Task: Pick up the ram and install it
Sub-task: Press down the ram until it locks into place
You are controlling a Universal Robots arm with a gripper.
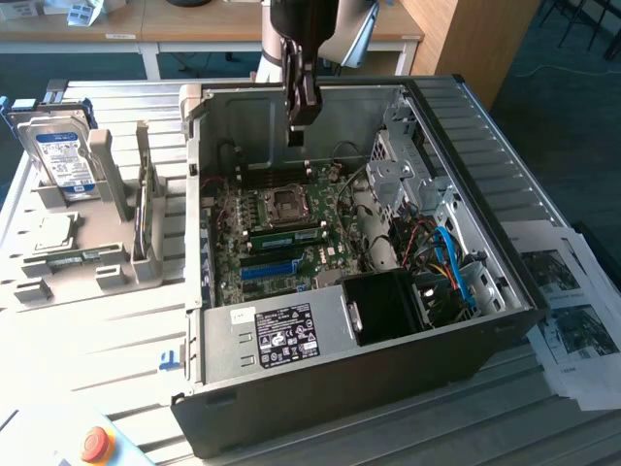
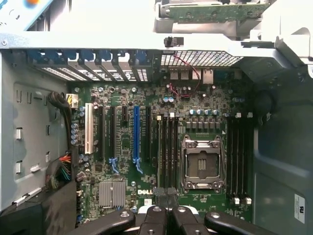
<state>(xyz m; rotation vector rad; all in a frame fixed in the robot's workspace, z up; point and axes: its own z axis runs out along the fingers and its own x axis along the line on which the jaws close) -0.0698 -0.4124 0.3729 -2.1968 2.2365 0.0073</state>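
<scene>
A long narrow green stick with a pale label, the ram [image 1: 286, 234], stands on edge in a memory slot beside the CPU socket [image 1: 288, 201] on the green motherboard [image 1: 330, 254] inside the open computer case. My gripper [image 1: 298, 124] hangs above the board's far side, over the socket area and clear of the ram. In the wrist view my gripper [image 2: 166, 216] is shut, its black fingers pressed together with nothing between them. Below them lie the socket [image 2: 201, 164] and the dark memory slots [image 2: 168, 147].
The case walls [image 1: 485, 146] ring the board, with a drive cage [image 1: 403, 165], cables and a black fan shroud [image 1: 388, 306] on the exterior view's right. A grey fixture on the left holds a hard drive [image 1: 63, 160]. Papers [image 1: 572, 320] lie to the right, a red button [image 1: 94, 444] in front.
</scene>
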